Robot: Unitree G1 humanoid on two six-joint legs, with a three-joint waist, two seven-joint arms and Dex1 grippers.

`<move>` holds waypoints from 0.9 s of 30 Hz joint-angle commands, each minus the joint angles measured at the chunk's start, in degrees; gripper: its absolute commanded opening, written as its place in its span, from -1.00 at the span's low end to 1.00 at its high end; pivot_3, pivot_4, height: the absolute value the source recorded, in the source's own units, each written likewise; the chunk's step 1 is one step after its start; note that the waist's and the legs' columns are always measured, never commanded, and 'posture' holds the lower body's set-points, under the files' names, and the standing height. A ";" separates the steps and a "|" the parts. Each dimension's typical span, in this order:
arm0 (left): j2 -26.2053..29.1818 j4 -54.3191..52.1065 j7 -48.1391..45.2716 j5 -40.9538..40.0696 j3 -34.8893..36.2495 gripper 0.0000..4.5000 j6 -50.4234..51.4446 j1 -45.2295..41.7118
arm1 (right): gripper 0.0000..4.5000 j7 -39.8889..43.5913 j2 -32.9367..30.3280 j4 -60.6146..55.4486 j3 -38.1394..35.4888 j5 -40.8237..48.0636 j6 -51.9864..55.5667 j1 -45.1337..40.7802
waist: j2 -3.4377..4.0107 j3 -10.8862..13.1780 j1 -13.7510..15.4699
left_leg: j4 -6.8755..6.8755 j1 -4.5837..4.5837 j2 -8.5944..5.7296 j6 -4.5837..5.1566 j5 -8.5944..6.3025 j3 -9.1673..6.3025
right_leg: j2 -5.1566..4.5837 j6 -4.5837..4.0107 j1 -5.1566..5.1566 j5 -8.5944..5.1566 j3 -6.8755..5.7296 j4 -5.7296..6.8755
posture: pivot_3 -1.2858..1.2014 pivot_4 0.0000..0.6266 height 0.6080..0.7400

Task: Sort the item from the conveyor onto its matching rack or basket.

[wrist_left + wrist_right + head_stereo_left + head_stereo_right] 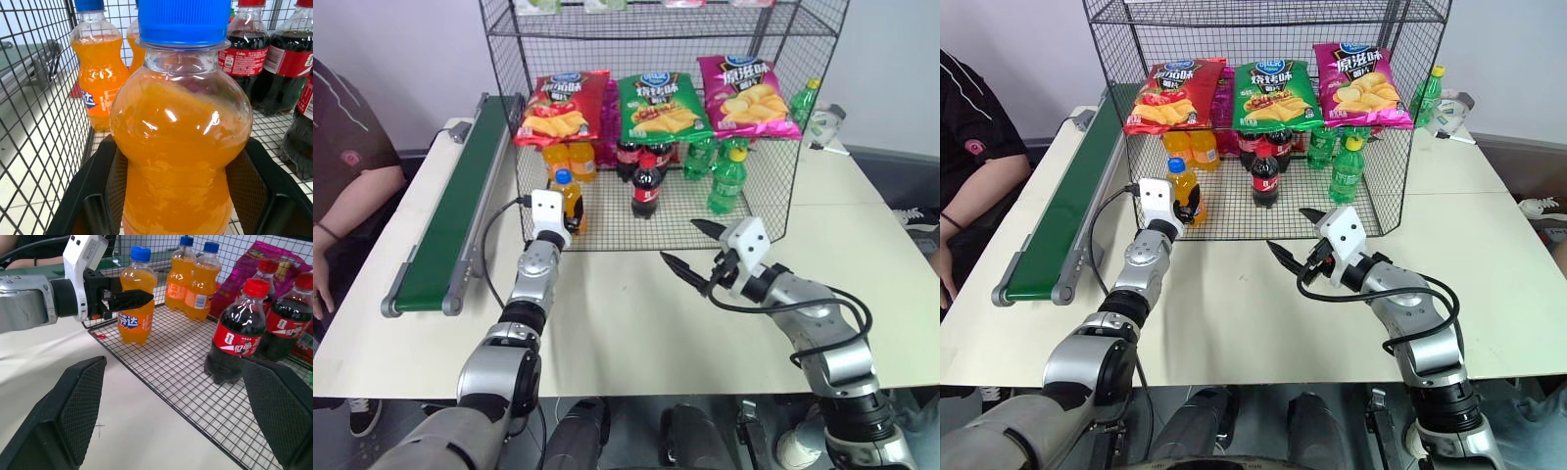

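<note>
The item, a small orange soda bottle (pixel 570 194) with a blue cap, stands upright at the front left corner of the rack's (pixel 775 186) mesh base tray. My left gripper (pixel 139 302) is shut on it around the middle, and its base is down at the mesh floor. Two more orange soda bottles (pixel 191 281) stand just behind it. The dark green conveyor (pixel 460 196) runs along the table's left side with nothing on its belt. My right gripper (pixel 682 244) hangs open over the table in front of the rack, holding nothing.
Cola bottles (pixel 646 186) with red caps stand in the middle of the tray and green bottles (pixel 727 181) at its right. Three crisp bags (pixel 656 110) hang above them. A person (pixel 342 166) sits at the left beyond the conveyor. Another green bottle (pixel 803 102) stands outside the rack at the right.
</note>
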 commanded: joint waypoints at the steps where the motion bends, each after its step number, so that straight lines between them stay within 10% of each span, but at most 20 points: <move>1: -0.43 -1.00 -1.61 -1.68 1.19 0.24 0.04 -1.50 | 1.00 0.04 0.01 -2.33 -0.38 0.70 -0.35 -0.92 | 0.00 0.00 -0.03 | 0.01 0.00 0.00 0.00 0.00 0.00 | 0.00 0.00 0.00 0.00 0.00 0.01 | 0.03 -0.52 1.00; 5: -0.29 -2.17 -2.30 -1.70 1.49 0.96 0.19 -0.63 | 1.00 0.09 0.06 -2.20 -0.20 0.66 -0.24 -1.12 | 0.00 0.00 -0.10 | 0.00 0.02 0.00 0.00 0.00 0.00 | 0.00 0.00 -0.01 0.00 0.00 0.03 | 0.03 -0.52 1.00; 27: 3.41 -44.57 -5.59 -4.36 0.40 0.96 19.50 19.37 | 1.00 0.18 0.10 -3.23 0.21 1.26 0.43 0.10 | 0.02 -0.02 -0.14 | -0.01 0.05 0.03 -0.02 0.01 -0.01 | 0.01 -0.01 -0.01 0.00 0.05 0.06 | 0.03 -0.52 1.00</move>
